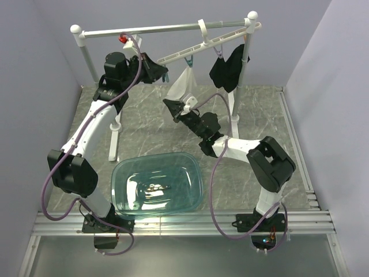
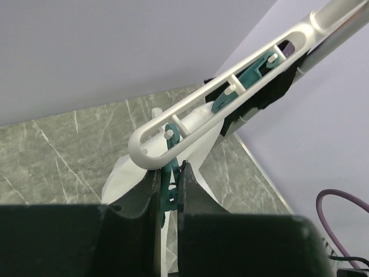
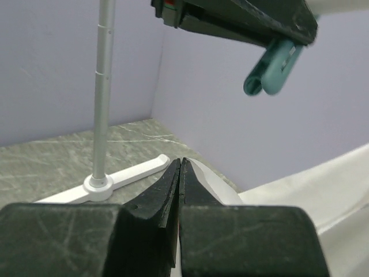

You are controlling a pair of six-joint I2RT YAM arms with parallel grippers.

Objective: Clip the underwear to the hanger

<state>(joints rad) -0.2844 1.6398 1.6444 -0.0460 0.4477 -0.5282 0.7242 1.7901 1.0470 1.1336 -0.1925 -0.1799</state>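
Observation:
The hanger [image 1: 214, 40] hangs by its hook from the rail and slopes down to the left. The white underwear [image 1: 183, 83] hangs below it, one top corner at a teal peg [image 1: 188, 59]. My left gripper [image 1: 163, 74] is at the hanger's low left end, shut on the end teal peg [image 2: 169, 187] just under the bar's tip [image 2: 147, 156]. My right gripper [image 1: 170, 104] is shut on the underwear's free top corner. In the right wrist view its fingertips [image 3: 180, 163] meet and white fabric [image 3: 323, 190] spreads to the right.
A black garment [image 1: 228, 69] hangs at the hanger's right end. The grey rail [image 1: 144, 30] stands on white posts [image 1: 86, 55] with feet on the marble floor [image 3: 104, 184]. A clear teal basin [image 1: 118, 176] sits between the arm bases.

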